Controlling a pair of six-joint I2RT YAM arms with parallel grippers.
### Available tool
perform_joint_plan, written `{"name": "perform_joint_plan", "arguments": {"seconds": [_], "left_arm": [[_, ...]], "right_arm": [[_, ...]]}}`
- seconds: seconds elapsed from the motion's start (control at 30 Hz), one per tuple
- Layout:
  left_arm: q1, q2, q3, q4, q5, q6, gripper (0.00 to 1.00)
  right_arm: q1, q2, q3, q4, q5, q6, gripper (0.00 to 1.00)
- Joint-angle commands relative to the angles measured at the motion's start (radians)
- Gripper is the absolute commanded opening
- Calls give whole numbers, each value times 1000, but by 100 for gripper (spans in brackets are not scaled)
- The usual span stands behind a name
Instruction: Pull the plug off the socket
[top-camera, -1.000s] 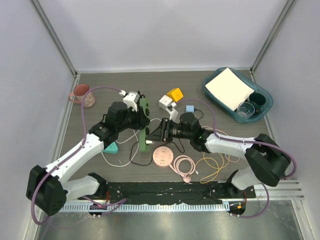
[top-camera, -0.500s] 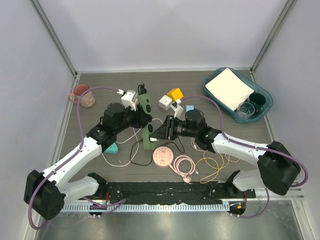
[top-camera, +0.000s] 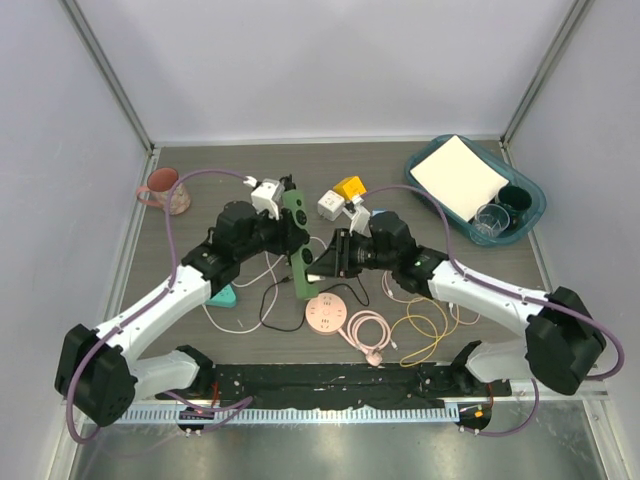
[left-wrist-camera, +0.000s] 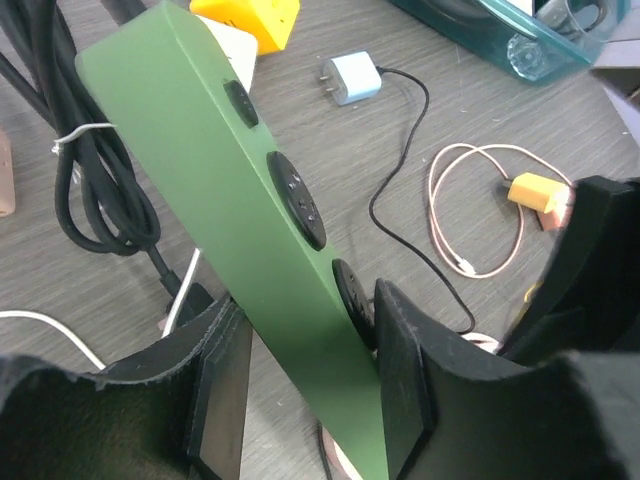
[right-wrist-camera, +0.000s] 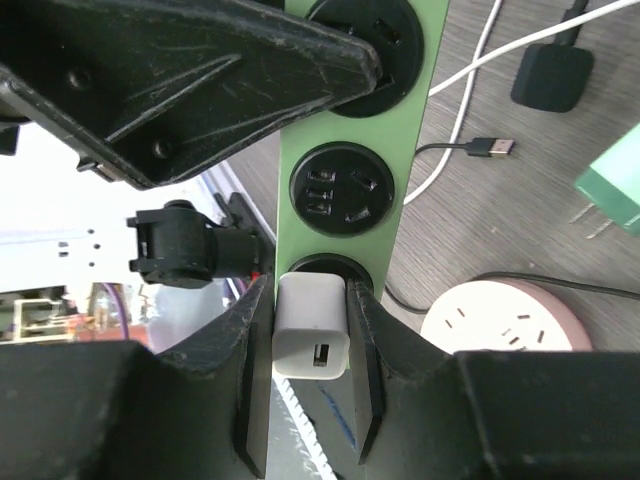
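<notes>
Green strip (left-wrist-camera: 200, 170), stiff and light, sits clamped in my left gripper (left-wrist-camera: 305, 315) near table centre, while my right gripper (right-wrist-camera: 310, 298) pinches the small, rigid, probably slippery plug (right-wrist-camera: 312, 330) by its flat sides at the strip's six o'clock end.

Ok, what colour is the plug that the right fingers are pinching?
White plug, at the end socket of the green power strip. The right wrist view shows it best.
</notes>
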Motion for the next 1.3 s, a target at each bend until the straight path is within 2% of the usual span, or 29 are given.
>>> {"name": "perform_joint_plan", "arguments": {"seconds": [0.0,0.13,0.27,0.53,0.57,0.6,0.67,0.7,0.8,1.07,1.27], "left_arm": [[75,4,-2,-145,-241,298,0],[76,-28,-35,-98,-205,312,0],[76,-28,-15,-102,-218,306,0],[93,-26,24,-127,-326,271,0],[104,-22,31,-131,-347,251,0],[105,-14,40,-140,-375,226,2],[121,18,74,-180,-447,127,13],[127,30,86,-209,-448,98,28],[156,73,120,-251,-420,27,47],[211,181,160,-243,-317,-42,47],[217,317,192,-237,-309,-65,45]], "right_arm": [[-23,-153,110,-255,48,-175,1],[-27,-135,127,-216,-52,-162,1],[-25,-94,137,-188,-67,-146,1],[-27,-117,140,-214,47,-171,1],[-27,-115,139,-220,125,-187,1],[-28,-114,137,-226,165,-197,1],[-42,-77,137,-232,225,-229,1],[-46,-57,145,-234,254,-236,1],[-71,61,197,-234,261,-264,1],[-111,276,309,-212,316,-309,1],[-163,373,275,-174,313,-312,5]]}}
